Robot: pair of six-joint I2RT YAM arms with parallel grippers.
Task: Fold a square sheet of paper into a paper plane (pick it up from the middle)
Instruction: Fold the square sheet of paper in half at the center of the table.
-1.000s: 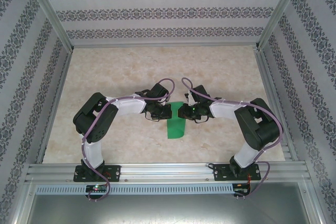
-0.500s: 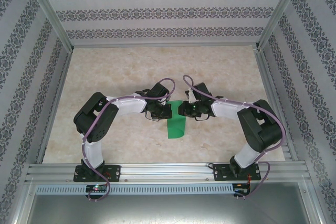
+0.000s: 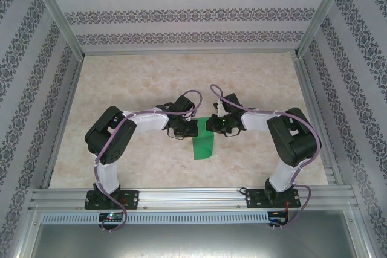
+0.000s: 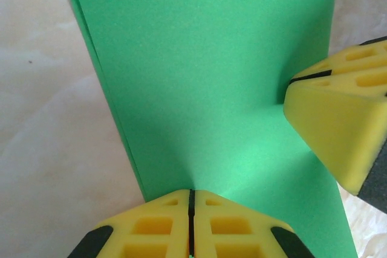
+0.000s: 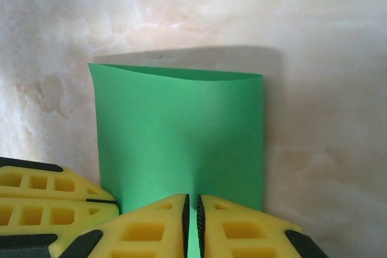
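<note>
We see the green sheet of paper [image 3: 203, 147] folded double near the middle of the table [image 3: 151, 83]. In the top view it stretches toward 6 o'clock from the two grippers. Our left gripper [image 4: 191, 196] reaches in from 9 o'clock, its fingers pressed together on the sheet's edge. Our right gripper [image 5: 192, 203] comes from 3 o'clock, slightly open with its fingertips on the green paper, just beside the left one.
</note>
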